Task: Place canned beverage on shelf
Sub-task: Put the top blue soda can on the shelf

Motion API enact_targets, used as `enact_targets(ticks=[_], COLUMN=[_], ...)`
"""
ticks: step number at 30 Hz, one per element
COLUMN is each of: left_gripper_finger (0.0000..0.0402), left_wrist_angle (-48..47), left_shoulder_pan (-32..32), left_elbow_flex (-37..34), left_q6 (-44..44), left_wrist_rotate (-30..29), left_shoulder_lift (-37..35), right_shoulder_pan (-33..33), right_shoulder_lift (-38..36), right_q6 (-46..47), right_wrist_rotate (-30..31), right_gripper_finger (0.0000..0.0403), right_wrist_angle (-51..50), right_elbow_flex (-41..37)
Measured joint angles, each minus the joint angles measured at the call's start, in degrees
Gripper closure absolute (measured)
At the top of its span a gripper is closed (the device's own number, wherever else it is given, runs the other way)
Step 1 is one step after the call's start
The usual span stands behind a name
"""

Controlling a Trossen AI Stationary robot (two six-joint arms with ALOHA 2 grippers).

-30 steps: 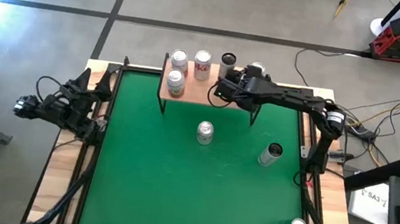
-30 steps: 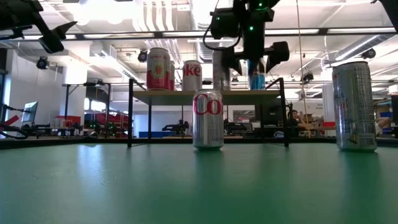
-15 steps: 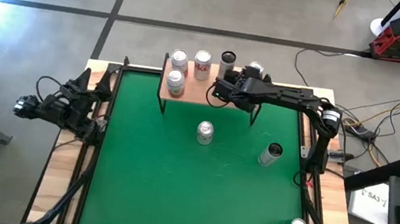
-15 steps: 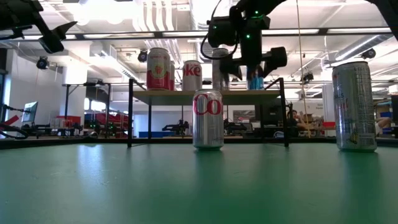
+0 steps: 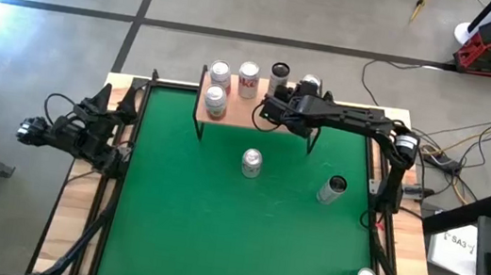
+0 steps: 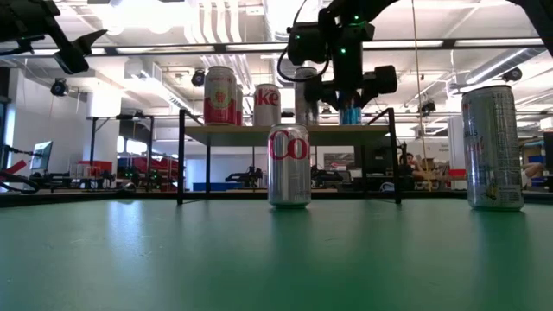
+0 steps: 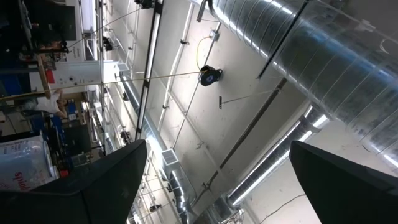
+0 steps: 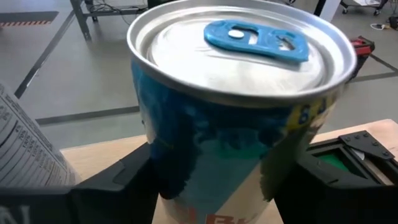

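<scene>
While reaching across the shelf [image 5: 240, 108], right hand [image 5: 300, 95] pinching blue can [image 8: 242, 118], left hand [image 5: 102, 109] spread, parked.

Legible text, low view: silver can [image 6: 289, 165] standing on mat before shelf [image 6: 285, 130] reads "Co"; white can [image 6: 267, 105] on shelf reads "ke". Other labels unreadable.

Industrial lab: exposed ducting [image 7: 323, 56], workbenches.
</scene>
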Motion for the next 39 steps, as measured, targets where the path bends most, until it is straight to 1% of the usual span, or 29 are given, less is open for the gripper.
enact_targets(ticks=[5, 12, 25, 30, 34, 39], left_gripper_finger=[0.0022, 0.0022, 0.0022, 0.0022, 0.0022, 0.0022], left_wrist_angle=[0.0, 0.0, 0.0, -0.1, -0.2, -0.2], left_shoulder_pan=[0.0, 0.0, 0.0, 0.0, 0.0, 0.0], left_elbow_flex=[0.0, 0.0, 0.0, 0.0, 0.0, 0.0], left_q6=[0.0, 0.0, 0.0, 0.0, 0.0, 0.0], left_wrist_rotate=[0.0, 0.0, 0.0, 0.0, 0.0, 0.0], left_shoulder_lift=[0.0, 0.0, 0.0, 0.0, 0.0, 0.0], right_shoulder_pan=[-0.9, -1.9, -1.6, -1.0, -0.7, -0.7], right_shoulder_lift=[0.0, 0.0, 0.0, -0.2, -0.3, -0.4], right_q6=[-1.3, -5.1, -5.9, -8.4, -8.0, -6.7], right_wrist_rotate=[0.1, 0.0, -0.2, 0.0, -0.1, 0.3], right_gripper_finger=[0.0156, 0.0165, 0.0159, 0.0144, 0.0136, 0.0138], right_wrist_angle=[1.6, 4.8, 4.6, 4.2, 3.3, 2.7], right_elbow_flex=[0.0, 0.0, 0.6, 1.7, 1.7, 1.7])
